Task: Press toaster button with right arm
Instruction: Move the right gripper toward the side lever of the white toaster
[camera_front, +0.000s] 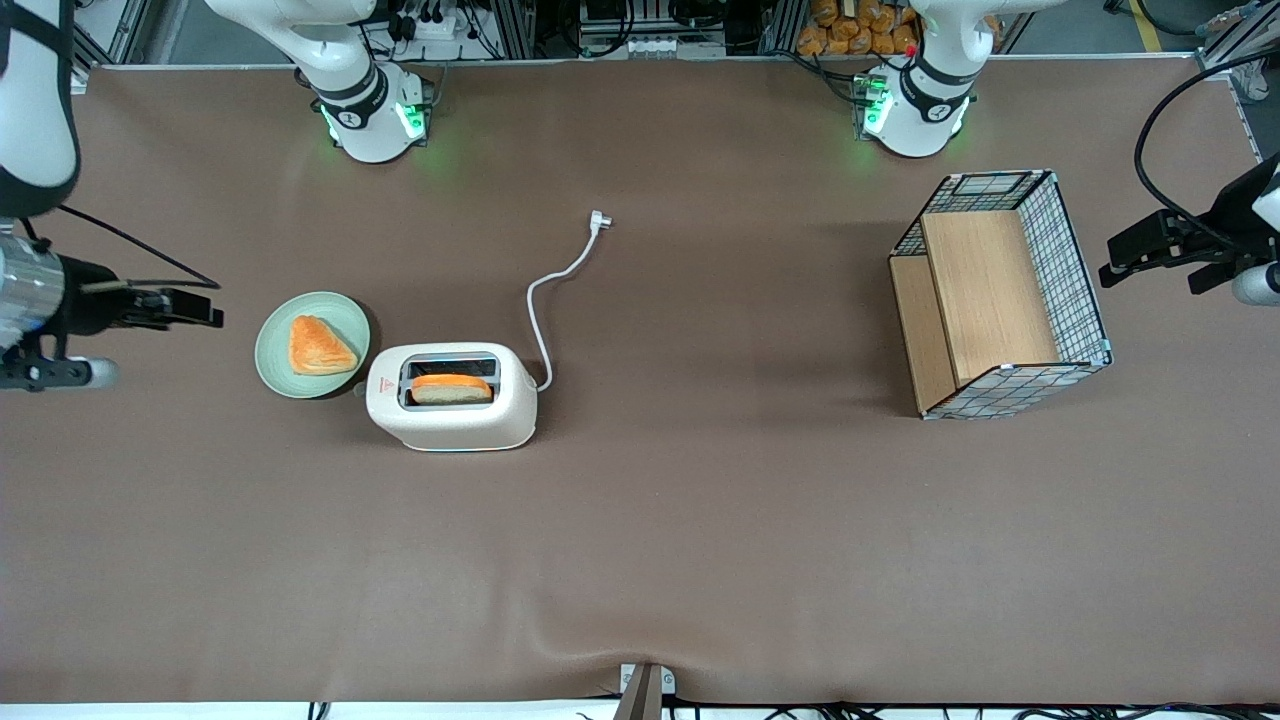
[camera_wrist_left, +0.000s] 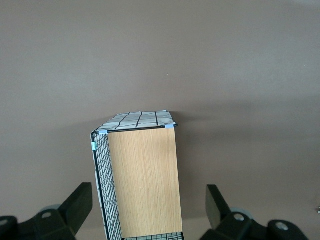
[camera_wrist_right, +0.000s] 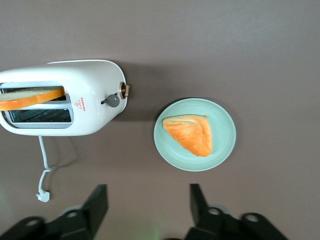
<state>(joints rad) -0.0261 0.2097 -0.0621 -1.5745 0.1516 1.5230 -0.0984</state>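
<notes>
From the front, the brown worktop (camera_front: 640, 560) carries one cream toaster (camera_front: 452, 398) toward the working arm's end, about midway between the edge nearest the camera and the edge where the arm bases stand. One slice of bread (camera_front: 452, 388) stands in the slot nearer the camera; the second slot holds nothing. One white cord (camera_front: 545, 300) runs from the toaster's end face toward the arm bases and ends in a loose plug (camera_front: 599, 220). Just beside the toaster's other end lies one green plate (camera_front: 280, 355) with a single orange pastry (camera_front: 320, 346) on it; the plate sits between the toaster and the right arm (camera_front: 40, 100). The gripper (camera_front: 205, 308) hangs above the worktop near its working-arm edge, well apart from the toaster. One wire basket (camera_front: 1000, 290) with wooden panels stands toward the parked arm's end. The left wrist view shows only that basket (camera_wrist_left: 142, 180) on bare cloth. In the right wrist view the toaster button (camera_wrist_right: 113, 100) juts from the toaster's (camera_wrist_right: 85, 90) narrow end face, next to a brass-coloured knob (camera_wrist_right: 124, 90), with the plate (camera_wrist_right: 222, 125) near that end. The gripper (camera_wrist_right: 148, 200) has its two fingers (camera_wrist_right: 97, 202) spread wide, holding nothing.
</notes>
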